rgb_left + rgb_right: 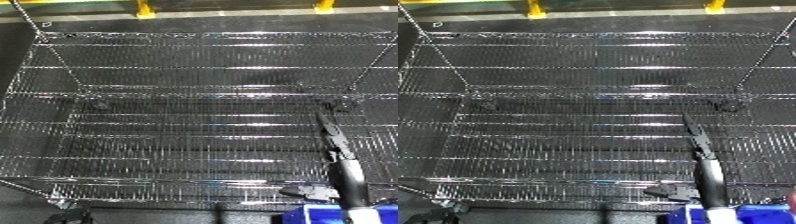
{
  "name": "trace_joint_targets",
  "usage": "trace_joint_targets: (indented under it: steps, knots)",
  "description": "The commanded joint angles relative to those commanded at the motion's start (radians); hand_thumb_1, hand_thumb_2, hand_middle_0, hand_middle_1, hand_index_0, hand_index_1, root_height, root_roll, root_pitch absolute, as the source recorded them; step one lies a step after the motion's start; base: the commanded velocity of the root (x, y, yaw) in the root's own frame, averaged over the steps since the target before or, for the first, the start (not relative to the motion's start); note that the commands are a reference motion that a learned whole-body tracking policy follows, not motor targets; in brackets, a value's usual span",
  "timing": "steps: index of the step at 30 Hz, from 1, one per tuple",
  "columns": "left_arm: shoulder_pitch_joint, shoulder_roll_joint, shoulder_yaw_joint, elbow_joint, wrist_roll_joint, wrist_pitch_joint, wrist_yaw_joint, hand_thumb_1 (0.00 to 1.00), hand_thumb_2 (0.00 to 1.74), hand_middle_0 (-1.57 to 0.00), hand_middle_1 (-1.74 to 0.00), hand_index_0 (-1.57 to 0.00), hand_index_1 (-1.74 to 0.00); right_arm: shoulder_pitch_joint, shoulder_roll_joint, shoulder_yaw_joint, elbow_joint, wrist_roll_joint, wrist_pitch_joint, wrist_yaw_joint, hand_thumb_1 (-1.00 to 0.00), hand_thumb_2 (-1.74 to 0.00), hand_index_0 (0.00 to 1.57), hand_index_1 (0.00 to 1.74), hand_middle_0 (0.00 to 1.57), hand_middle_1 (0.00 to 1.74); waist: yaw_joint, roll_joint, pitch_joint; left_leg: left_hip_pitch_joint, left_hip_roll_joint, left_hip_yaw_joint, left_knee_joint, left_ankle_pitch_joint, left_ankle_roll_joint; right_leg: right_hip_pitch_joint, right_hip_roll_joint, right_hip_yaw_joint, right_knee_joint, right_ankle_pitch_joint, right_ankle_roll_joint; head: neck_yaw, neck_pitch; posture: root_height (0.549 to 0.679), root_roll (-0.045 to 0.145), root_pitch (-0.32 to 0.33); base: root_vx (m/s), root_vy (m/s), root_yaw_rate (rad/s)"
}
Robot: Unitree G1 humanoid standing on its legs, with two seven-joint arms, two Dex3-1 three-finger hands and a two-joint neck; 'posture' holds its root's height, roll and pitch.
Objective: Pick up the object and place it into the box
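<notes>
A large wire shelving rack fills both views, and I look down onto it. My right gripper reaches up from the lower right over the rack's front rim. Its dark, thin tip points away from me and its dark body [354, 187] runs down to the picture's bottom edge. Next to that body, at the front rim, is a small dark shape [306, 192] that looks like another part of my right hand. Whether it holds anything is hidden. Part of my left hand shows at the lower left of both views.
A blue object [313, 215] lies at the bottom edge below the rack's front rim. Yellow posts [144, 8] stand on the dark floor behind the rack. Small castors [64, 202] show at the rack's corners.
</notes>
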Motion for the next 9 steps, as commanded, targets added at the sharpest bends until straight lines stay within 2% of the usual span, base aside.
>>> trace_joint_targets:
  steps: [9]
  knots:
    - [0.008,-0.005,0.008,-0.009,0.007,0.001,0.000,1.00,1.74,-1.57,-1.74,-1.57,-1.74,0.018,-0.005,-0.007,-0.014,-0.010,0.000,0.001,0.00,0.00,0.00,0.00,0.00,0.00,0.002,-0.002,0.002,0.004,-0.001,0.001,-0.001,-0.005,0.0014,-0.004,-0.0006,0.003,0.002,-0.004,0.0016,0.016,-0.001,0.645,0.050,-0.183,0.013,0.009,-0.010]
